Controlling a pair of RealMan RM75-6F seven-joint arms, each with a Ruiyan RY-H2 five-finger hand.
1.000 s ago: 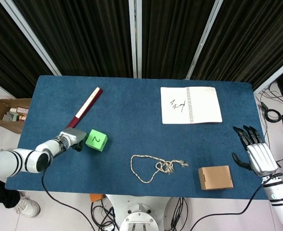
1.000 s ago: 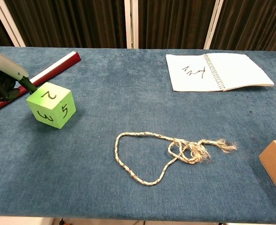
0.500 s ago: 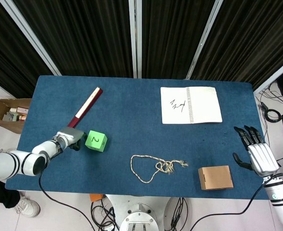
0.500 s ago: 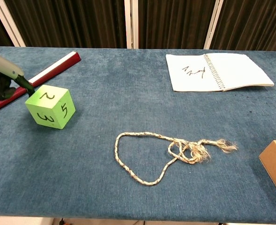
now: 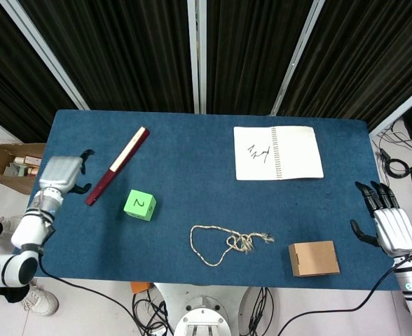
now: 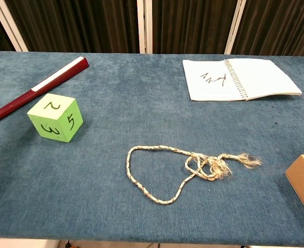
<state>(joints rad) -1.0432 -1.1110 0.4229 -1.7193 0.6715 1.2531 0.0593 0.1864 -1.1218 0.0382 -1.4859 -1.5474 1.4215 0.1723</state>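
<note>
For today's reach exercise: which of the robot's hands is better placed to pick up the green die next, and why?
Probably the left hand: it hangs open at the table's left edge, beside the red stick, near the green die. The right hand is beyond the cardboard box.

An open spiral notebook (image 5: 277, 152) with a scribble on its left page lies at the far right of the blue table (image 5: 192, 140). Nearer the front edge, a frayed rope (image 5: 227, 244) forms a loop — a small brown cardboard box (image 5: 313, 258) sits just right of it.
</note>
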